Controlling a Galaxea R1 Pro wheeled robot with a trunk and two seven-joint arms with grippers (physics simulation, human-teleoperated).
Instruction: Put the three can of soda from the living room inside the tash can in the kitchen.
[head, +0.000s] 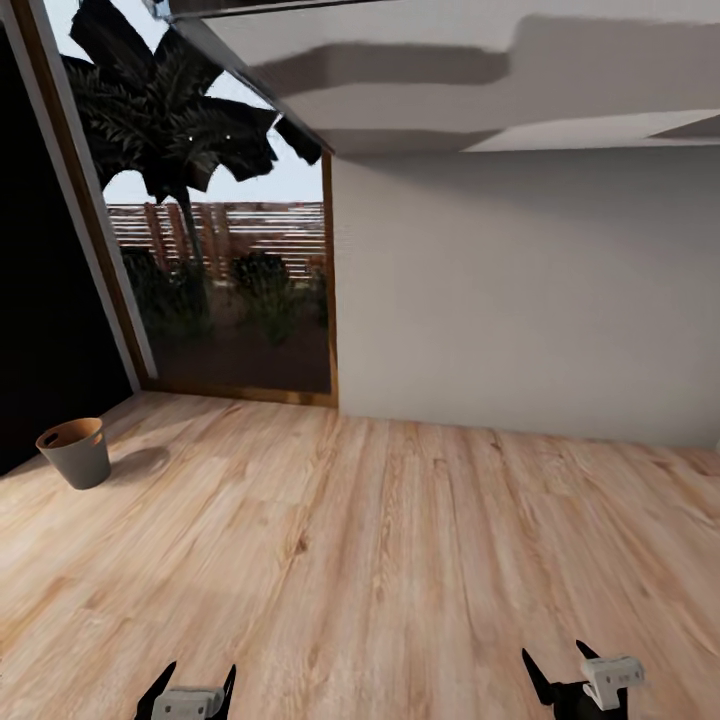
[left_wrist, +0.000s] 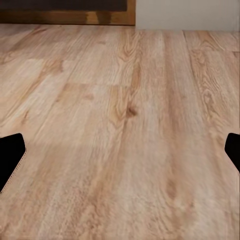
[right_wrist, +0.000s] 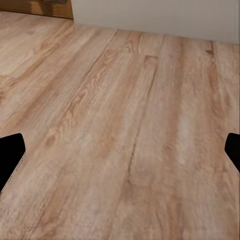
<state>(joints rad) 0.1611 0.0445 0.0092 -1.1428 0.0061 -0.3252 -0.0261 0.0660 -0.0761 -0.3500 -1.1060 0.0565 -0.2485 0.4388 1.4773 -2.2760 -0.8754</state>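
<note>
Tash can (head: 76, 452) on wood floor (head: 400, 560); window (head: 225, 270) behind.

light wood-grain plank floor (head: 400, 560) with a soft sheen — matt pale wall (head: 520, 290), matt grey bin (head: 78, 452) — brown inside.

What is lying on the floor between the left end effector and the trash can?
Nothing visible: bare wood floor runs from the left end effector to the trash can, which stands upright by the dark wall at the left.
</note>
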